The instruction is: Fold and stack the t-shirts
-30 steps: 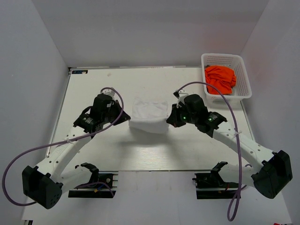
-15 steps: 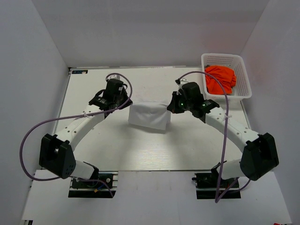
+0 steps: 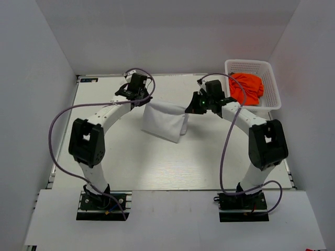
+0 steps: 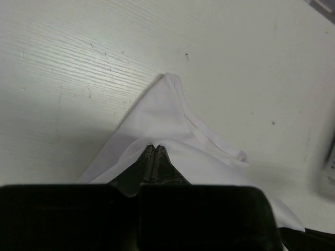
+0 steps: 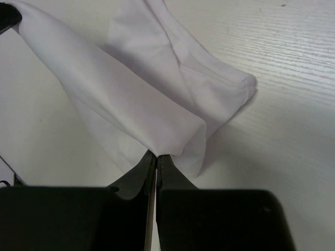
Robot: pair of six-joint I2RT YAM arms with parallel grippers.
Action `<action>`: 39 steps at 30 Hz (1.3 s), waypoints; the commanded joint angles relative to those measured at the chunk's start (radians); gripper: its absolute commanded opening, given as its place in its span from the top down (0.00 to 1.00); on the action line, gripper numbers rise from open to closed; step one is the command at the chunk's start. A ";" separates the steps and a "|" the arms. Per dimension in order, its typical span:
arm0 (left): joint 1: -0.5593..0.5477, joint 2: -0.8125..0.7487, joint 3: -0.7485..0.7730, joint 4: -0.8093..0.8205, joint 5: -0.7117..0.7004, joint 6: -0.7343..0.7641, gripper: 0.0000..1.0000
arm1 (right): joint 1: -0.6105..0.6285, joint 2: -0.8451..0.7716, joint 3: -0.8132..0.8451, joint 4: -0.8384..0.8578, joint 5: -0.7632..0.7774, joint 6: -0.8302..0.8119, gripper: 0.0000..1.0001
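The white t-shirt [image 3: 165, 121] hangs folded between my two grippers over the middle of the table. My left gripper [image 3: 146, 102] is shut on its left corner; the left wrist view shows the jaws closed on the cloth [image 4: 172, 125] at the fingertips [image 4: 155, 147]. My right gripper [image 3: 189, 109] is shut on its right corner; in the right wrist view the cloth [image 5: 136, 99] is pinched at the tips [image 5: 157, 155]. The orange t-shirt [image 3: 246, 88] lies bunched in the white mesh basket [image 3: 272, 86] at the far right.
The white table [image 3: 157, 162] is walled by grey panels at left, back and right. Purple cables loop off both arms. The arm bases stand at the near edge.
Both grippers have carried the white t-shirt away from me toward the back of the table. The arms have stretched out, and the cloth now hangs slanted down to the right.
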 commanded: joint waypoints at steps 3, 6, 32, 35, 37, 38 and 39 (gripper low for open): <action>0.041 0.187 0.183 -0.039 -0.014 0.019 1.00 | -0.057 0.164 0.137 0.049 -0.145 -0.002 1.00; 0.060 0.280 0.263 -0.019 -0.026 0.019 1.00 | -0.074 0.271 0.241 0.071 -0.161 -0.004 1.00; 0.064 0.195 0.020 0.067 0.213 0.389 0.04 | -0.068 0.059 0.039 0.043 -0.004 -0.053 0.10; 0.055 0.236 0.063 0.032 0.224 0.404 0.13 | -0.073 0.028 0.012 0.043 0.003 -0.050 0.10; 0.055 0.282 0.102 -0.023 0.258 0.444 0.20 | -0.073 0.017 -0.003 0.043 0.020 -0.053 0.10; 0.055 0.293 0.112 -0.056 0.258 0.444 0.23 | -0.074 0.002 -0.003 0.032 0.028 -0.054 0.10; 0.055 0.293 0.112 -0.056 0.267 0.444 0.25 | -0.074 -0.001 -0.003 0.029 0.034 -0.057 0.10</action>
